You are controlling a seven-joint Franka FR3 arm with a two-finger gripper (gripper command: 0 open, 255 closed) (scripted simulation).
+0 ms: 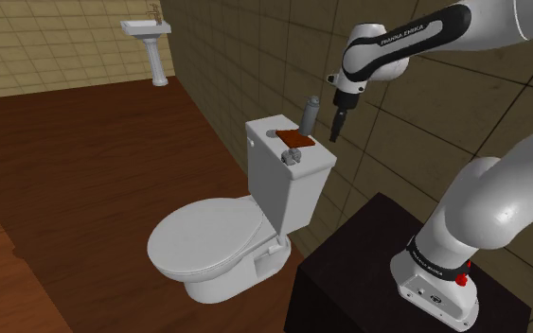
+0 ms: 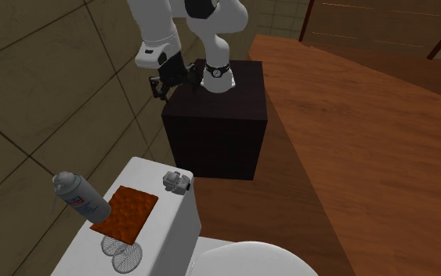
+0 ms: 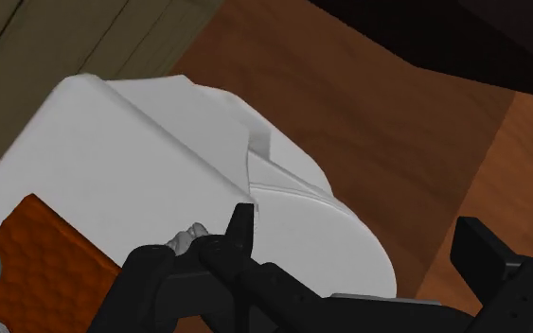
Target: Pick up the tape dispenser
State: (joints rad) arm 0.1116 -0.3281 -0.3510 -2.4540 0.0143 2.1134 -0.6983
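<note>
A small grey-and-white tape dispenser (image 1: 293, 157) sits on the white lid of a toilet tank (image 1: 283, 194), at the lid's edge on the side toward the stand. It lies just beside a corner of an orange-brown textured pad (image 1: 294, 140) that lies flat on the same lid.

Beyond the pad, a grey spray can (image 1: 309, 113) stands against the tiled wall. In the second exterior view a wire-mesh item (image 2: 122, 249) lies on the lid past the pad's other end.

The arm's black gripper (image 1: 338, 123) hangs in the air off the tank's end, on the side of the black box stand (image 1: 349, 274) and close to the wall. It points downward and is clear of the dispenser. The 2 fingers (image 3: 240, 227) stand apart and open, with nothing between them.

In the wrist view a pale lump beside 1 finger looks to be the dispenser, partly hidden.

The white bowl (image 1: 207, 241) has its cover down and stands on a dark wood floor (image 1: 84, 161). A pedestal sink (image 1: 151, 33) is well apart on the far wall.
</note>
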